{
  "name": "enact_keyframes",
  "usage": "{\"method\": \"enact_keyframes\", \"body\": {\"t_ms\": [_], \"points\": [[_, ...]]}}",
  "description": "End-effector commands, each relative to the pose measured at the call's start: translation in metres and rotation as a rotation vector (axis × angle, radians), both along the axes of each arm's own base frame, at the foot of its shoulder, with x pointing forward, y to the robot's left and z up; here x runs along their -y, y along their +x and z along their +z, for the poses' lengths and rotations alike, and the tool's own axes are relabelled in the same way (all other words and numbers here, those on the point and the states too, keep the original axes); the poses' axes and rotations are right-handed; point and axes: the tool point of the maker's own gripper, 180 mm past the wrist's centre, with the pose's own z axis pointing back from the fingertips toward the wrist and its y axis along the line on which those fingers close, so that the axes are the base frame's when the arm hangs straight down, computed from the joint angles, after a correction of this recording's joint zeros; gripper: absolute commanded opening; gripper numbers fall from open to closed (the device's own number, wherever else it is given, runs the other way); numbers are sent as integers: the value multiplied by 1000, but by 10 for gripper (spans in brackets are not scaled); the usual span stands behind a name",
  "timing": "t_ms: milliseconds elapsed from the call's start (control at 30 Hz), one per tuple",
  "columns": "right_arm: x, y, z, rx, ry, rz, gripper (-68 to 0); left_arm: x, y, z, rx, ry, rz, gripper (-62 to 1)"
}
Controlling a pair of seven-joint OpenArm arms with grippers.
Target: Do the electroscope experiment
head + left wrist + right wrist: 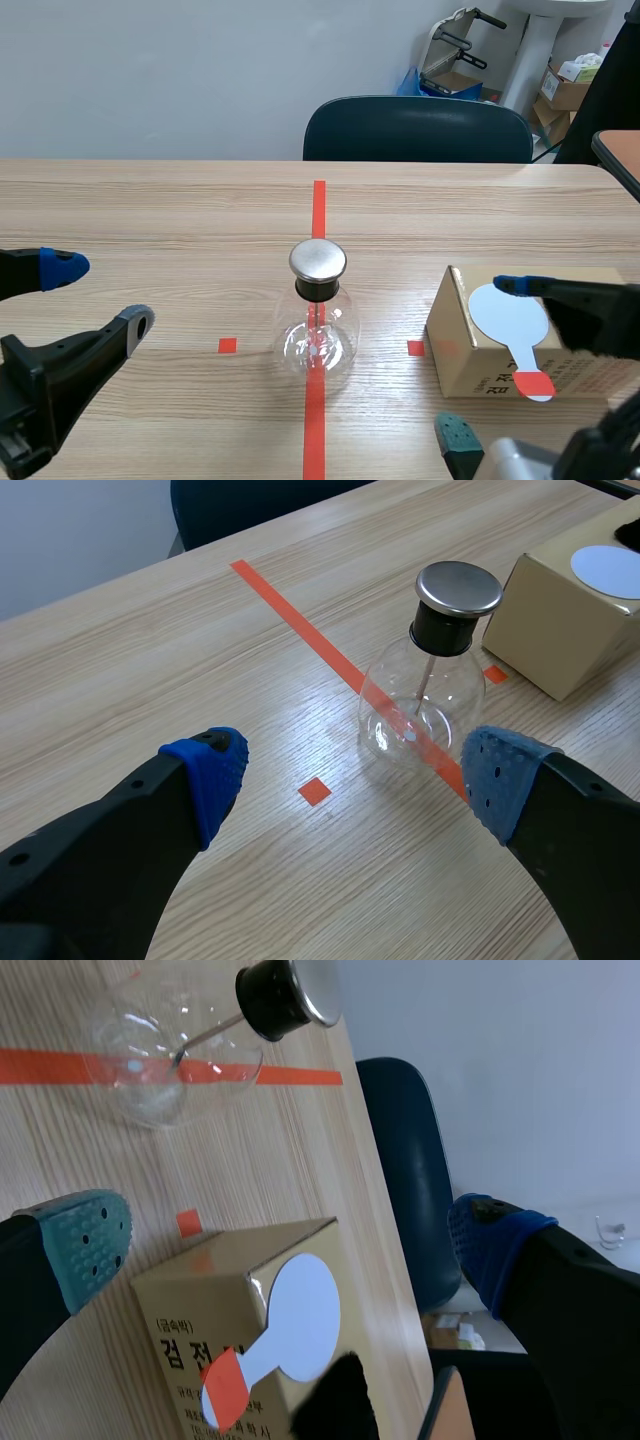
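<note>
Left end effector (356, 774), electroscope (420, 695) just ahead

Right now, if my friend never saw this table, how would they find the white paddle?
Find the wooden table with the red tape line down its middle, then look right of the glass flask to the cardboard box. The paddle lies on top of the box: it is the only flat white disc, with a short white handle, red towards its end.
</note>
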Motion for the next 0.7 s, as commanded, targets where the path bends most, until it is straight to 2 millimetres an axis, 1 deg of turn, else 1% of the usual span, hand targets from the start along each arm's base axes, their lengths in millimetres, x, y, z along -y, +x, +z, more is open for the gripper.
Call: {"method": "enact_keyframes", "body": {"t_ms": [0, 133, 300, 367, 433, 533, 667], "points": [[6, 0, -4, 30, -30, -26, 4, 2, 2, 7, 24, -17, 0, -142], [18, -3, -18, 144, -106, -118, 4, 2, 2, 7, 24, -17, 0, -142], [29, -7, -32, 267, -144, -185, 4, 2, 2, 7, 24, -16, 1, -142], [31, -6, -47, 244, -166, -191, 4, 2, 2, 7, 24, -16, 1, -142], [40, -1, -56, 235, -208, -231, 4, 2, 2, 7, 24, -16, 1, -142], [51, 7, -59, 240, -244, -276, 4, 2, 2, 7, 24, -16, 1, -142], [54, 14, -56, 264, -258, -269, 4, 2, 2, 7, 22, -14, 1, -142]]}}
